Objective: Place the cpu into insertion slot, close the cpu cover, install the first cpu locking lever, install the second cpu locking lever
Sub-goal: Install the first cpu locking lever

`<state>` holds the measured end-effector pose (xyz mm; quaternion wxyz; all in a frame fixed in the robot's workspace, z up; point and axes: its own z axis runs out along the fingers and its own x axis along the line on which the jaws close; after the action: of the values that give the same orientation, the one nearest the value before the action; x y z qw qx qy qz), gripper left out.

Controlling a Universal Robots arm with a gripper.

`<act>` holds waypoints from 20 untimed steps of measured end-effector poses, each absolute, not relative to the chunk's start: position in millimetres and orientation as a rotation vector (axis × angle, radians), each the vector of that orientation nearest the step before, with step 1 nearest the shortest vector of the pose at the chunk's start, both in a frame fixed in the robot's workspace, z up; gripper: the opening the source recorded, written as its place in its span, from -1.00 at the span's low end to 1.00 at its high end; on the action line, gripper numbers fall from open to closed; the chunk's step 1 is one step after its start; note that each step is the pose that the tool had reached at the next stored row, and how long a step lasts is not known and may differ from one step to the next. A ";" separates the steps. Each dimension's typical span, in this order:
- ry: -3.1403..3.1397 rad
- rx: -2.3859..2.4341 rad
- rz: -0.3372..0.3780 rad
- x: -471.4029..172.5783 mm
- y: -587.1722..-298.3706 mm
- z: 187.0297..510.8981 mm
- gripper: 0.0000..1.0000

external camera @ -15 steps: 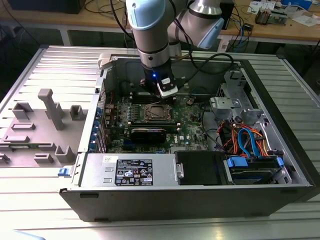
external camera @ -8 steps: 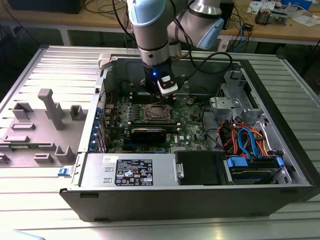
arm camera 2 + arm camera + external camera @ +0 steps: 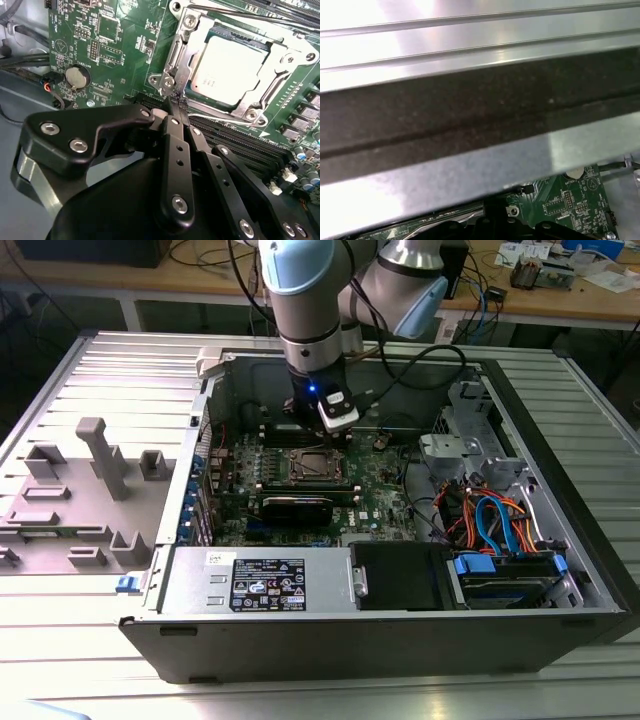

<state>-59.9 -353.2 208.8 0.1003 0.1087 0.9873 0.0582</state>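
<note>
Where the arm reaches down into the open computer case [image 3: 400, 640] in the exterior view, one gripper [image 3: 340, 435] hangs over the green board, and the single insertion slot [image 3: 305, 466] lies just below it and a little toward the exterior view's left. In the second wrist view the gripper [image 3: 175, 104] has its two black fingers [image 3: 172, 150] drawn together. Their tips meet at one corner of the slot, and I cannot tell if they pinch anything there. Just beyond the tips one cpu [image 3: 227, 67] sits flat inside the slot. It is a square chip with a pale grey metal top. One cpu cover [image 3: 180, 60], a silvery frame, lies down around it. Two thin wire levers [image 3: 225, 120] run along opposite sides of the cover. One coin battery [image 3: 77, 76] lies apart from the tips. In the first wrist view one metal case wall [image 3: 470, 75] is close, with green board [image 3: 570, 205] under it.
</note>
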 end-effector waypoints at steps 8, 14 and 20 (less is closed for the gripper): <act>2.922 0.294 0.182 -54.4 -353.2 208.1 -0.79; 2.922 0.295 0.194 -54.4 -351.9 208.1 -0.79; 2.921 0.299 0.234 -57.2 -351.8 208.1 -0.79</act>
<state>-57.2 -351.8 208.1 0.0979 0.1010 0.9869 0.0791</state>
